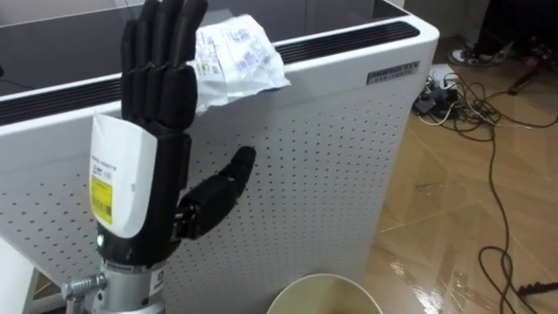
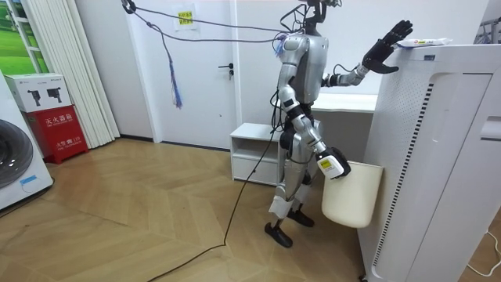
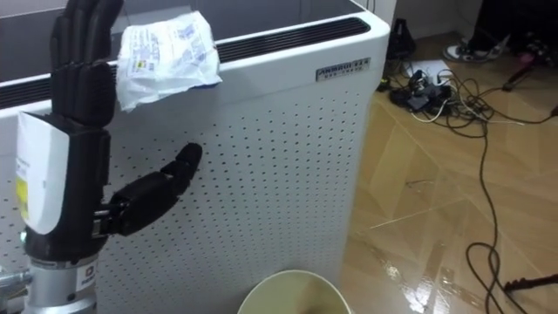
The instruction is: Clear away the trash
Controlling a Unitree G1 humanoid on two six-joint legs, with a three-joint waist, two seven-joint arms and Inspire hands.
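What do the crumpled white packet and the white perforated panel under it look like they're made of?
The crumpled white packet looks like thin plastic film: glossy, sharply creased, blue print. The white perforated panel is probably painted sheet metal or hard plastic: matte, flat, even rows of small holes.

Left hand (image 1: 148, 139): black fingers and thumb; white back cover with yellow label; small green light low on it; silver metal wrist; body silver-grey, black joints; dark cables bunched at head

Bright, even rm light (glare on floor (image 1: 427, 283))
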